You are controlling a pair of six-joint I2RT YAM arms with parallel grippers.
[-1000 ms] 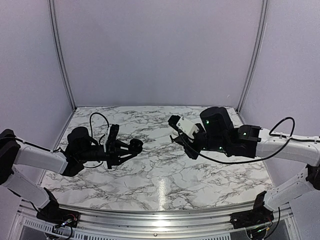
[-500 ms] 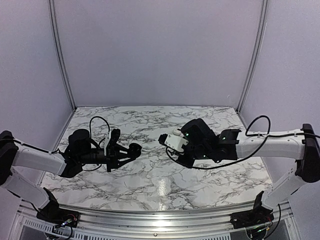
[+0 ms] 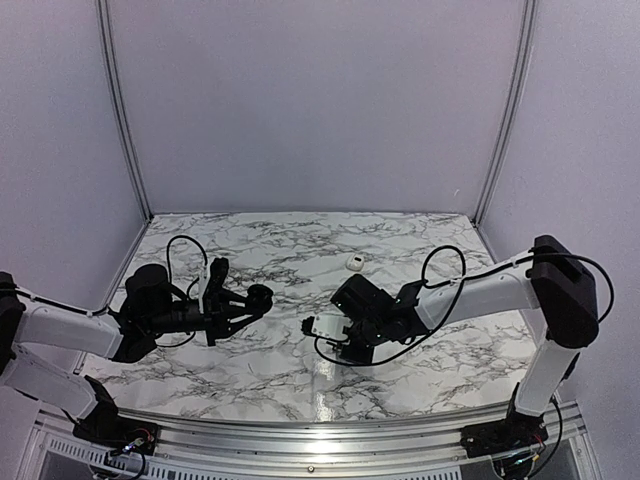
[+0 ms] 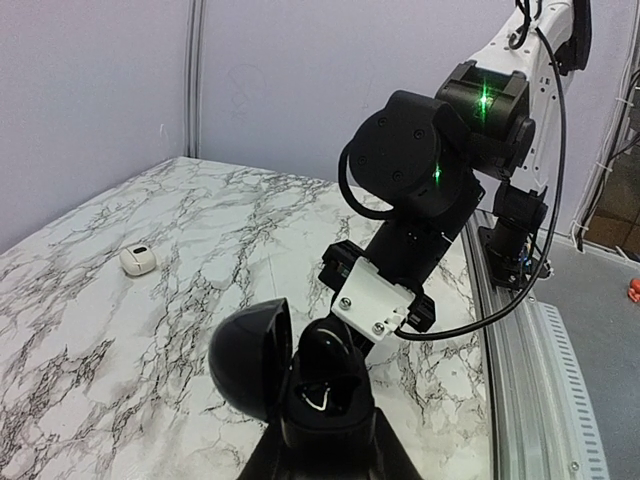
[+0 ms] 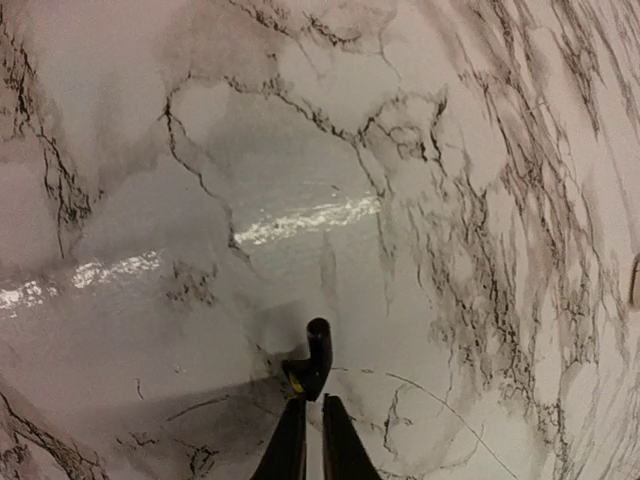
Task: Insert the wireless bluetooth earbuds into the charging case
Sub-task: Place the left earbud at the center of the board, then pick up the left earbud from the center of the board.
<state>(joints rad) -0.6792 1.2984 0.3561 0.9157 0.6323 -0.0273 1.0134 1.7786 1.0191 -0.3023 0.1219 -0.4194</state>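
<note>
- Overhead, in the top view, the left gripper reaches in from the left above the marble table. It is clamped on the black charging case, whose lid stands open.
- The right gripper points down at the table near its front middle, to the right of the case. Its fingers are too dark to read from here.
- A small white object lies farther back on the table, apart from both arms.
- Left wrist view: the left gripper pinches the charging case from below, and the domed lid leans open to the left. The right arm's wrist hangs close beyond it.
- Right wrist view: the right gripper has its fingers pressed almost together. A hook-shaped black earbud lies just beyond their tips, on the table.
</note>
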